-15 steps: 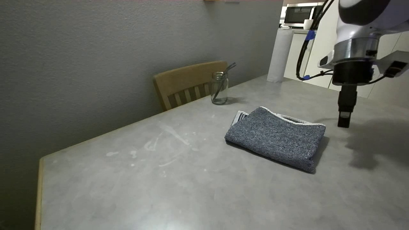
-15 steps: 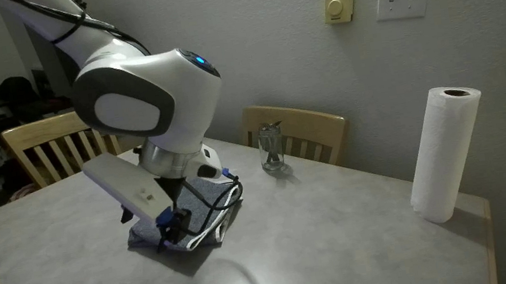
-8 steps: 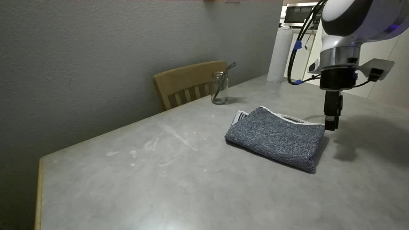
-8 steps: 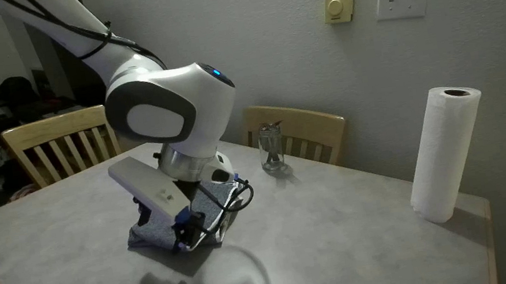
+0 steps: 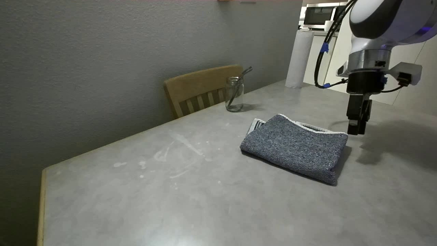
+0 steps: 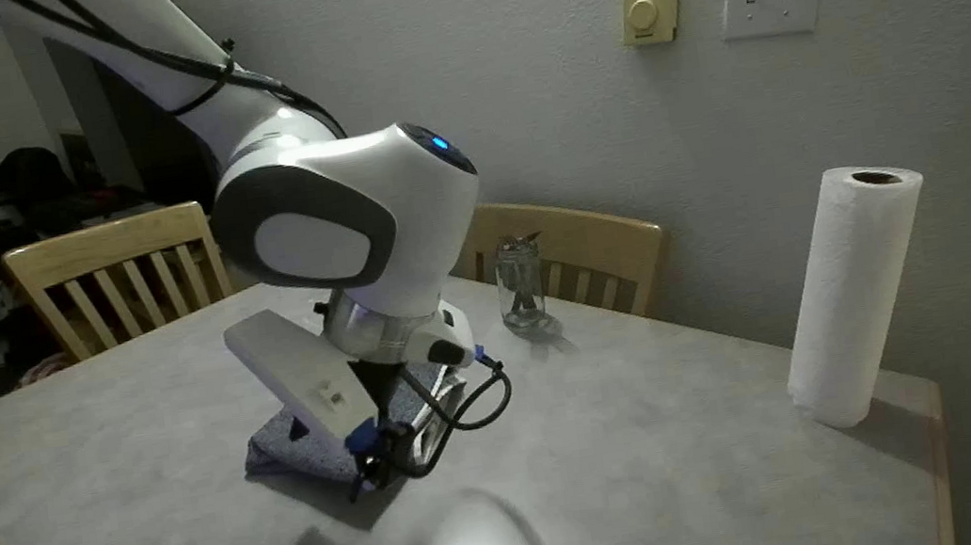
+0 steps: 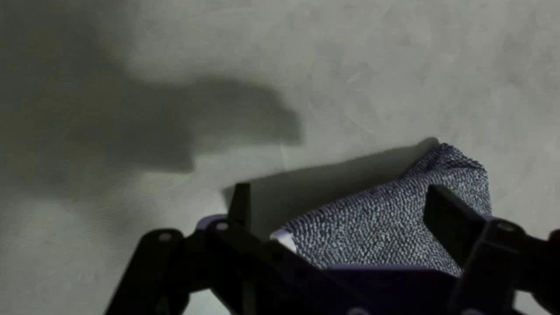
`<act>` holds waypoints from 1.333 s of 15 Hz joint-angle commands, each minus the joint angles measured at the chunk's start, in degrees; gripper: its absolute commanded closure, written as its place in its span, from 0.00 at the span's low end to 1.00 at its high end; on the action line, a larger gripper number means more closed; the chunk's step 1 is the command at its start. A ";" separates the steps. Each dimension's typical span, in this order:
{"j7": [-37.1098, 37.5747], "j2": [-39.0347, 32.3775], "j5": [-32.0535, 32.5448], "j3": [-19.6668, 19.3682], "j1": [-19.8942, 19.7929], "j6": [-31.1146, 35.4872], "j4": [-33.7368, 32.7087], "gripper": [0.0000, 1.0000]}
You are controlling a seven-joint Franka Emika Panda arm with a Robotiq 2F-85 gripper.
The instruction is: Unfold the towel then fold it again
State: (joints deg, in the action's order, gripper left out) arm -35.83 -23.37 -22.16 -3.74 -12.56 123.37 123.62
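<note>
Dark grey-blue terry towel (image 5: 295, 148) lies folded near a black two-fingered hand (image 5: 356, 128)

From the left in an exterior view comes the pale grey table (image 5: 136, 198), then a slat-backed light wooden chair (image 5: 201, 82) and, in front of it, a clear glass jar (image 5: 235, 99) of dark slender sticks (image 5: 246, 71). Next, on the table, the towel: stacked in layers, white-trimmed edges at the back, striped end poking out. Near its right-hand edge hangs the hand, fingers (image 7: 240, 205) well apart, gripping nothing. No layer lies spread out, so presumably either the unfolding is yet to start or the refolding is all but done; this moment alone cannot settle which.
</note>
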 commanded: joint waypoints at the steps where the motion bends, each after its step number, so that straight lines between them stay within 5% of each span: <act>1: -3.71 -3.16 -7.29 3.27 -3.59 2.06 -2.21 0.00; 7: -6.84 -5.75 -13.04 4.48 -4.61 2.45 -4.30 0.00; 20: -5.14 -8.50 -11.72 3.77 -4.28 3.40 -4.33 0.00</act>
State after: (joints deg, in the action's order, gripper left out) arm -40.96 -30.43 -34.14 -0.42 -16.01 126.02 119.97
